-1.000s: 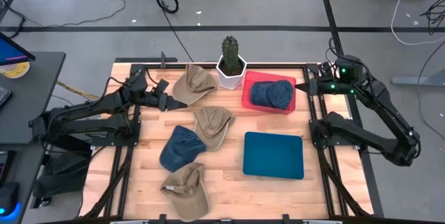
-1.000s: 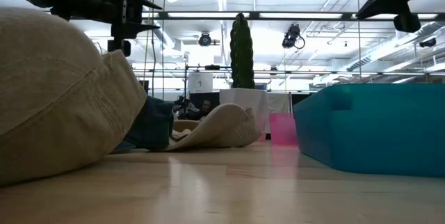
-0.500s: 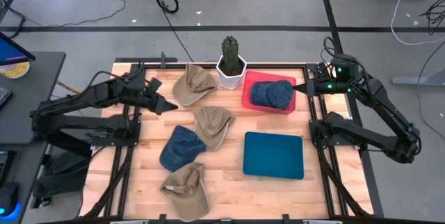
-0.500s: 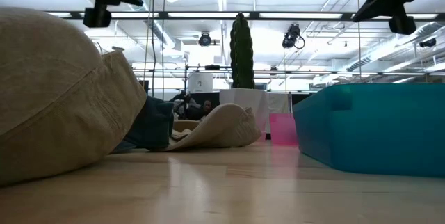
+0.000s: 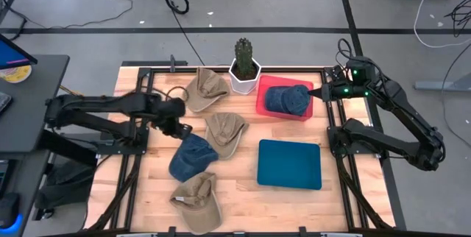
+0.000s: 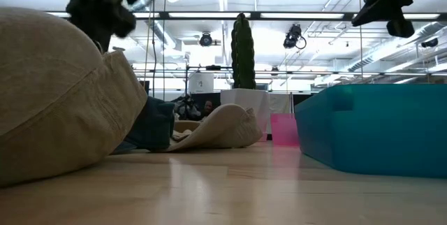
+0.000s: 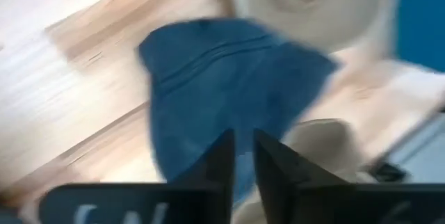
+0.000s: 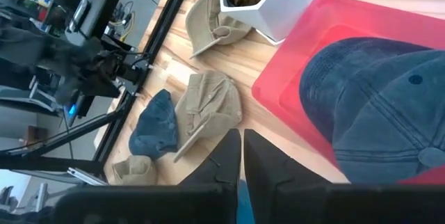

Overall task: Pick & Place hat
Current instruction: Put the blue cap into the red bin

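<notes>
Left gripper (image 5: 184,129) reaching for blue hat (image 5: 191,157).

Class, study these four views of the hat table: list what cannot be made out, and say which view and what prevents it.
- Left gripper, high view: motion blur hides its fingers.
- Blue cap, left wrist view: blurred, its near part behind the fingers.
- Low view: the near tan cap fills the left, hiding the table behind it.
- Teal bin, low view: the wall hides its inside.

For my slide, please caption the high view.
Left gripper above a blue cap; another blue cap lies in the red bin.
</notes>
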